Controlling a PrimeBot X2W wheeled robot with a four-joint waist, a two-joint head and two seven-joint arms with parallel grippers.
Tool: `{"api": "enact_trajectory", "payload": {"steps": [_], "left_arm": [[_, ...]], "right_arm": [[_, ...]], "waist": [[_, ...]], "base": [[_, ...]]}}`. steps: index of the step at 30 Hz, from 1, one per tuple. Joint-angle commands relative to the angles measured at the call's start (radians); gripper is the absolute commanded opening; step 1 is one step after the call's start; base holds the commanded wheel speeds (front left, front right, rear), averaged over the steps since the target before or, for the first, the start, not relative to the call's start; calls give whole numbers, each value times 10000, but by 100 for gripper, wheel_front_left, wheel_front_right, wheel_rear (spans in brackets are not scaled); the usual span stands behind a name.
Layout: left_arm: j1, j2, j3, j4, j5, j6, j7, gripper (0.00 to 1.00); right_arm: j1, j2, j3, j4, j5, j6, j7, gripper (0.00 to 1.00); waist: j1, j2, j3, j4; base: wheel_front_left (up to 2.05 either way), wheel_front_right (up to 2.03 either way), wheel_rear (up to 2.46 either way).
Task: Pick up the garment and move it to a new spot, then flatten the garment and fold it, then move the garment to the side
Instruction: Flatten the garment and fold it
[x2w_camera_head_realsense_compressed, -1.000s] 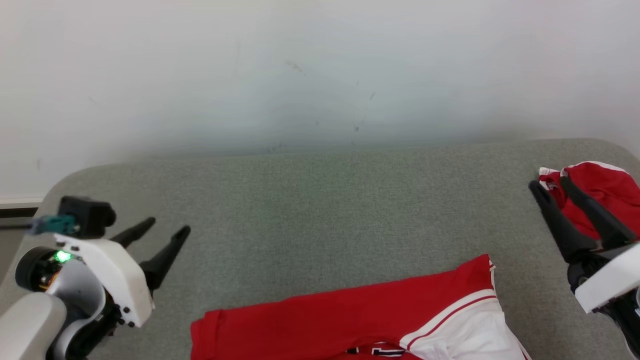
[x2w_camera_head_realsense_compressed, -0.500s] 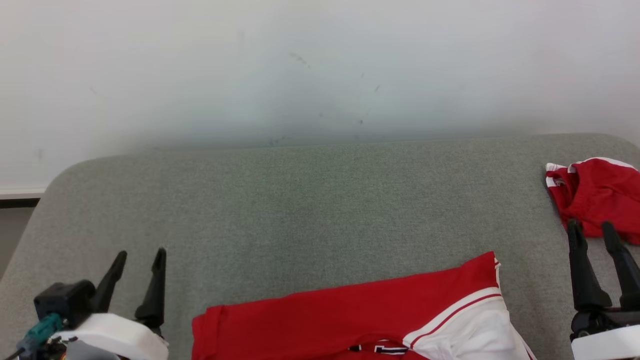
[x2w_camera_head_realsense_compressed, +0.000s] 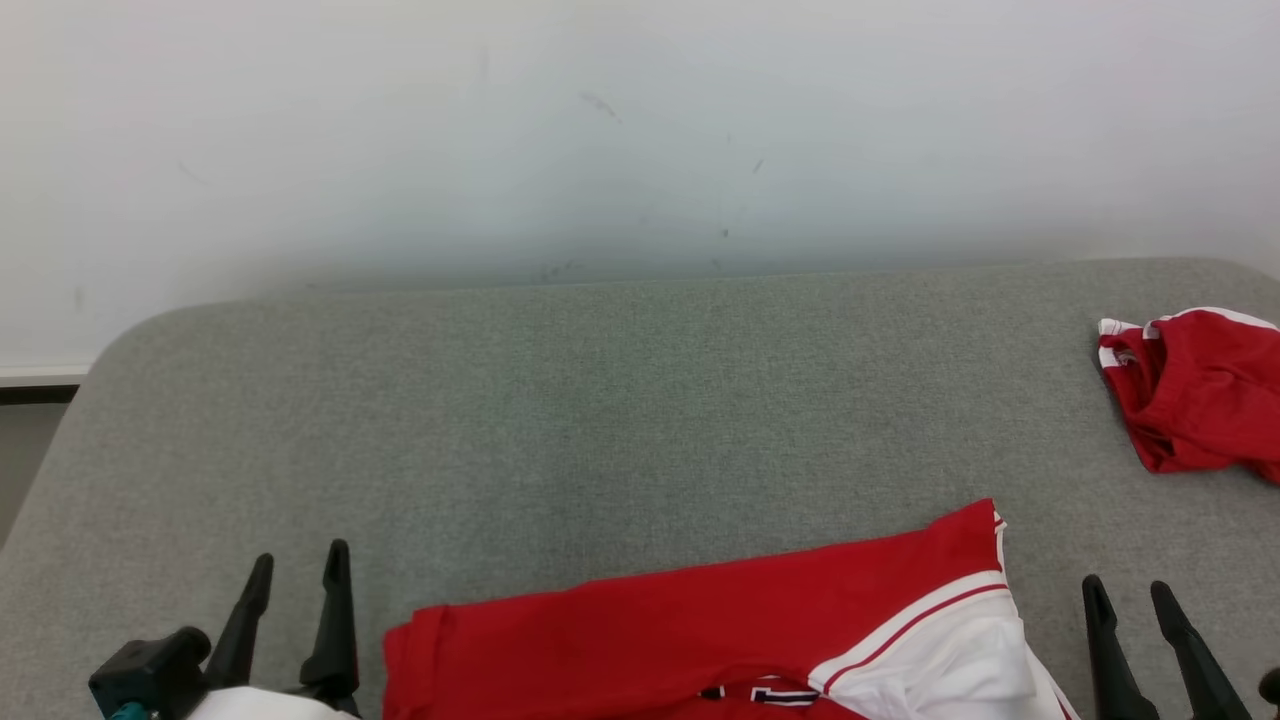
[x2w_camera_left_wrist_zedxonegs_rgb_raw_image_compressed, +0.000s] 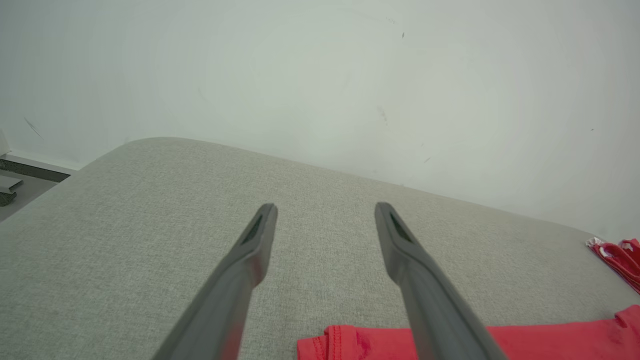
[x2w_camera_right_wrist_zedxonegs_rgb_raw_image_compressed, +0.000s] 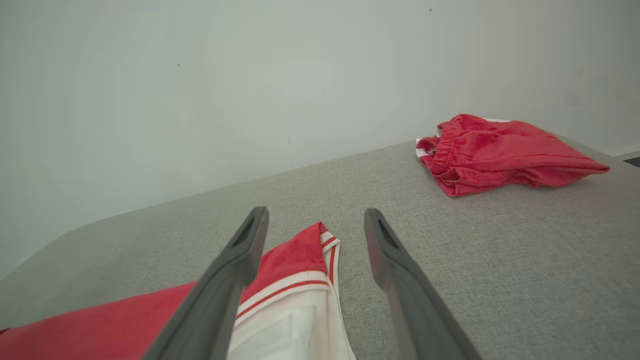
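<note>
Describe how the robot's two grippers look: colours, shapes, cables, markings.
Left gripper: two long black fingers tapering to rounded tips, rising from a white housing, beside a black block with a teal connector. Right gripper: the same black tapered fingers. The wrist views show them dark grey, each with a narrow slot inside the tip.

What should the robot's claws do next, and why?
Probably the right claw should reach left and down to the right edge of the red-and-white garment to pick it up. Both it and the left claw are open and hold nothing. The small red bundle already lies off at the right side of the grey cushion.
</note>
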Motion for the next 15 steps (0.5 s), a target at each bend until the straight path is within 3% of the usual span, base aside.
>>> {"api": "enact_trajectory", "payload": {"steps": [1,7,15], "left_arm": [[121,-56,129,22,146,-108,-15,100],[70,-457,314,288,614,-652,-17,100],[-58,-861,195,707,726,-1002,-18,100]], "right_arm": [[-229,2,27,142,-95,-22,-33,100],[-1033,75,207,1377,-256,-23,897,100],[-1838,248,327,3131,-615,-22,2691,100]], "waist": [[0,0,22,-11],[0,0,5,39],[0,0,-124,320]], "base": [[0,0,0],[0,0,0],[0,0,0]]}}
